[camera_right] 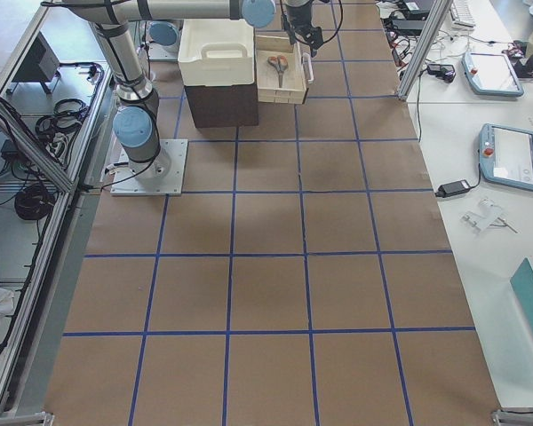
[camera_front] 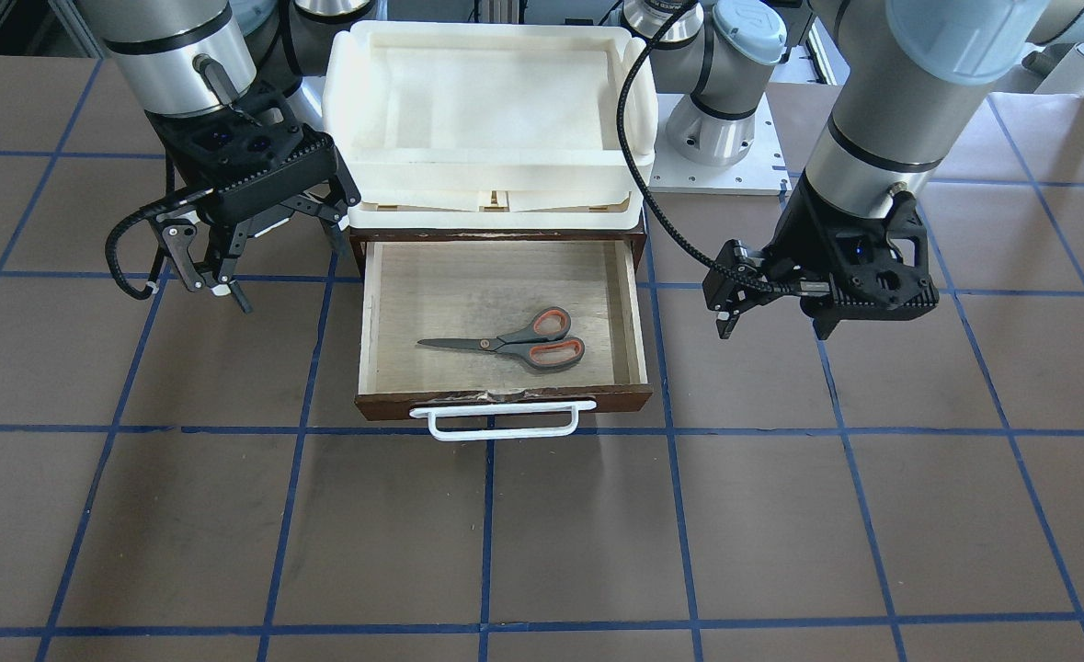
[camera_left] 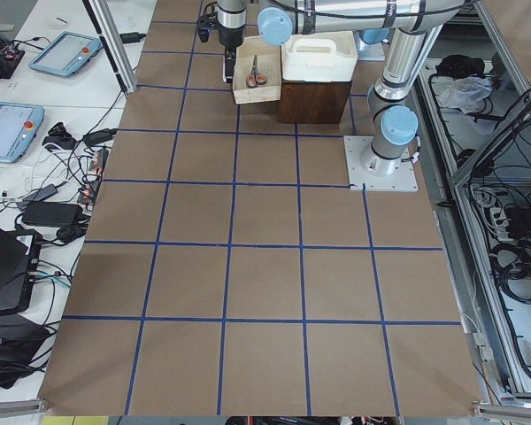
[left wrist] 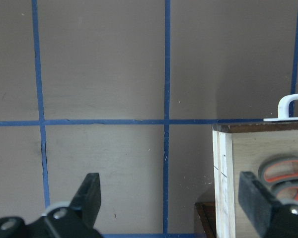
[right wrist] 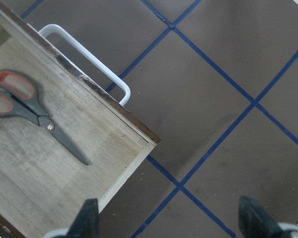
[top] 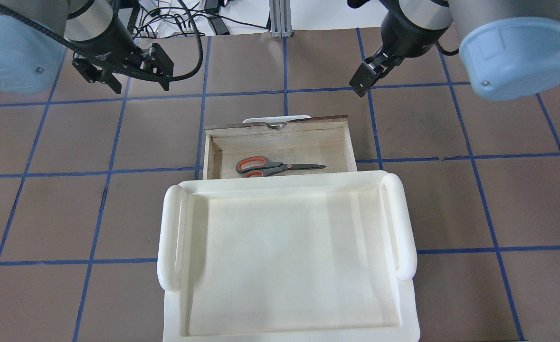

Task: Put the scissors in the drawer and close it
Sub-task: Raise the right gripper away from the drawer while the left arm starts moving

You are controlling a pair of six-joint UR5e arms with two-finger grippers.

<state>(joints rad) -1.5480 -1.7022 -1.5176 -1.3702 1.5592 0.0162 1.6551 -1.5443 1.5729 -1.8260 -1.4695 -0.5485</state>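
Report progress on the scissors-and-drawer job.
Done: the scissors lie flat inside the drawer. In hand: nothing; the left end effector and right end effector are both open and empty, one off each side of the drawer. Remaining: the drawer stands pulled out, so it needs pushing shut, likely at its white handle.

Bright, even light; soft shadows

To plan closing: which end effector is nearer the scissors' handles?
The left end effector; the scissors' blades point toward the right end effector.
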